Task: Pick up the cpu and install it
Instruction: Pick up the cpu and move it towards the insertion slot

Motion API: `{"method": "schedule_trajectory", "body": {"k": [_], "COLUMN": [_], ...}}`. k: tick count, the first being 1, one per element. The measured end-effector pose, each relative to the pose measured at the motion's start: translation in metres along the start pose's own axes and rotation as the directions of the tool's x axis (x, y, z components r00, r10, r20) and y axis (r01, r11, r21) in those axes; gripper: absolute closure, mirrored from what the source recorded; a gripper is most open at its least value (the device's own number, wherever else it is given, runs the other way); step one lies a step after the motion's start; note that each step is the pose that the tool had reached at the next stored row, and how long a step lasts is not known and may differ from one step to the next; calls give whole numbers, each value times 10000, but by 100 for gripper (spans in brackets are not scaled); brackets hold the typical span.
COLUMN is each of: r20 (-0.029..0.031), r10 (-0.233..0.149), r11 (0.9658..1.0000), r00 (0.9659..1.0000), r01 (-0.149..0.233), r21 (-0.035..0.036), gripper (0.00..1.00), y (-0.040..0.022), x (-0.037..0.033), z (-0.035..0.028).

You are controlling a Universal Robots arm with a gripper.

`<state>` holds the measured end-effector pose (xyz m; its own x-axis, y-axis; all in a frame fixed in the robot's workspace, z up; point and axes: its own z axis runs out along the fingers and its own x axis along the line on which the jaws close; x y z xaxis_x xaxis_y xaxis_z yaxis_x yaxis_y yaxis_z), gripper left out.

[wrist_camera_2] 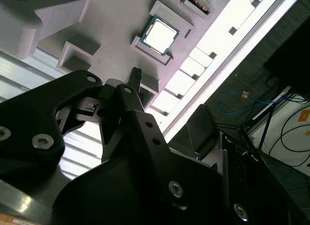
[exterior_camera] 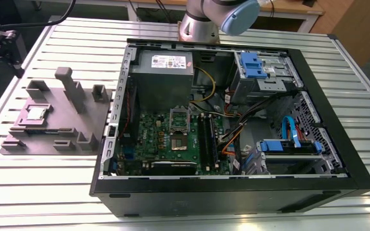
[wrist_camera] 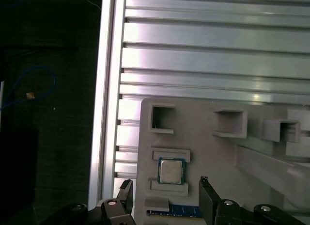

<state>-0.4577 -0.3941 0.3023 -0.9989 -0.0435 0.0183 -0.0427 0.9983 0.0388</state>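
The cpu (exterior_camera: 36,113) lies unpicked in its grey fixture (exterior_camera: 69,122) at the exterior view's left, while the gripper (wrist_camera: 164,185), partly open and empty, is nearest it.

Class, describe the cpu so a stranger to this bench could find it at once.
Beside the open computer case, on the exterior view's left, lies a grey tray with posts and pockets. The cpu sits in one shallow pocket, a small flat square. Its shiny silver top stands out from the dull grey posts and empty pockets around it.
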Motion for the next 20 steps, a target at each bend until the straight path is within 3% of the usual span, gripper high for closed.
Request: {"method": "schedule_trajectory", "body": {"k": [20], "r20": [-2], "r10": [0], "r11": [10000], "r00": [10000], "r01": [0], "r21": [29], "gripper": [35], "y": [-4], "x": [-2], "z": [84]}}
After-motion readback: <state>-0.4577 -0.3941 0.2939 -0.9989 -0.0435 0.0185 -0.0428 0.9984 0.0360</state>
